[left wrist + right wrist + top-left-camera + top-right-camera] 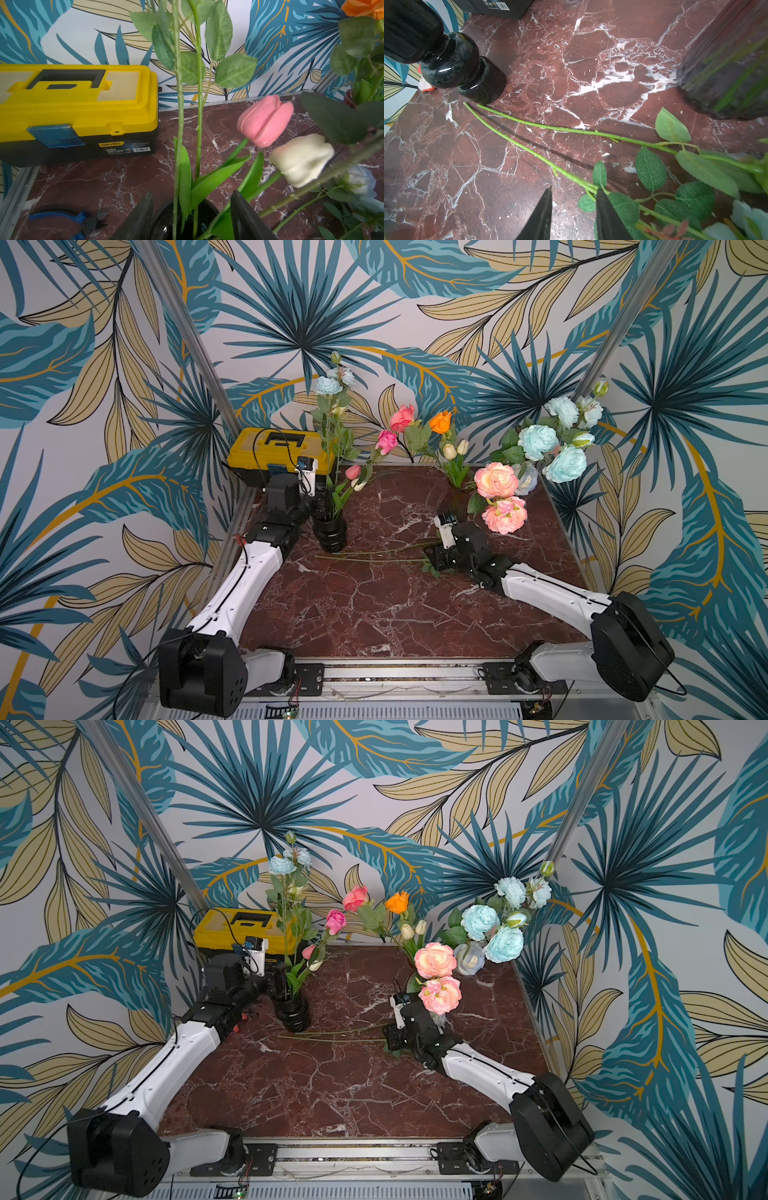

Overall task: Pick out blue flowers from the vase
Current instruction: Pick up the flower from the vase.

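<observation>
Where blue flowers' stems (566, 129) lie, the right tool (574, 189) hovers alongside.

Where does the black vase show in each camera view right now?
In both top views: black vase, left of centre, before the yellow toolbox.
Left wrist: rim between the jaws.
Right wrist: vase near the loose stems' cut ends.
Shared: the toolbox.

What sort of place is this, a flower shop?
Probably a staged robot test booth: two robot arms on a metal rail, a marble-look table walled by leaf wallpaper, and a yellow toolbox.
</observation>
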Controlling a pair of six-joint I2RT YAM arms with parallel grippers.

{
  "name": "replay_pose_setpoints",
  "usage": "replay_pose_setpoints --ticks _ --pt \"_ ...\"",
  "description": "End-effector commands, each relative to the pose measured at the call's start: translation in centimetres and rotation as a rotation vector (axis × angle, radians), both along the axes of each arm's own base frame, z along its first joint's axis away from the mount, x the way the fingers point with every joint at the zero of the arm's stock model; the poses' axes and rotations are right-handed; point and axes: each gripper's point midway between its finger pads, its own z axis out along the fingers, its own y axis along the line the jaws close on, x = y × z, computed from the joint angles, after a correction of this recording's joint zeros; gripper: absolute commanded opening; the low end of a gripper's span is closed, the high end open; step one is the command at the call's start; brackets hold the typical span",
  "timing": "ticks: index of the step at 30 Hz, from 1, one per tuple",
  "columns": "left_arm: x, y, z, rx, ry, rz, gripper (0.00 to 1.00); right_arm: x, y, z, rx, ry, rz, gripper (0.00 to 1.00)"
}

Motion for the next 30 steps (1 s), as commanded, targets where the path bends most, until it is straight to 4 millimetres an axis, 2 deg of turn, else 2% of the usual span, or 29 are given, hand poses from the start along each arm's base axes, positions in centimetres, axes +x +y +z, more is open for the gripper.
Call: replay_pose_setpoints --ticks 1,7,14,24,30 --pt "1.6 0.8 2.7 0.011 -0.089 0.006 0.58 0.5 1.1 0.6 0.039 -0.015 0.016 0.36" --pt "3.7 1.6 3.0 -0.003 -0.093 0.0 0.55 1.0 1.8 0.2 0.047 -0.008 0.023 0.35" --pt "5.2 -0.1 2.6 -0.033 -0.074 -0.089 0.5 1.4 2.8 -0.5 0.056 0.01 0.035 0.35" --pt "6.5 -0.6 2.3 -0.026 -0.071 -0.123 0.31 1.9 3.2 0.1 0.049 0.003 0.037 0.35" --pt "6.3 -1.8 2.8 -0.077 -0.067 -0.187 0.22 1.9 3.4 -0.1 0.043 0.006 0.035 0.35"
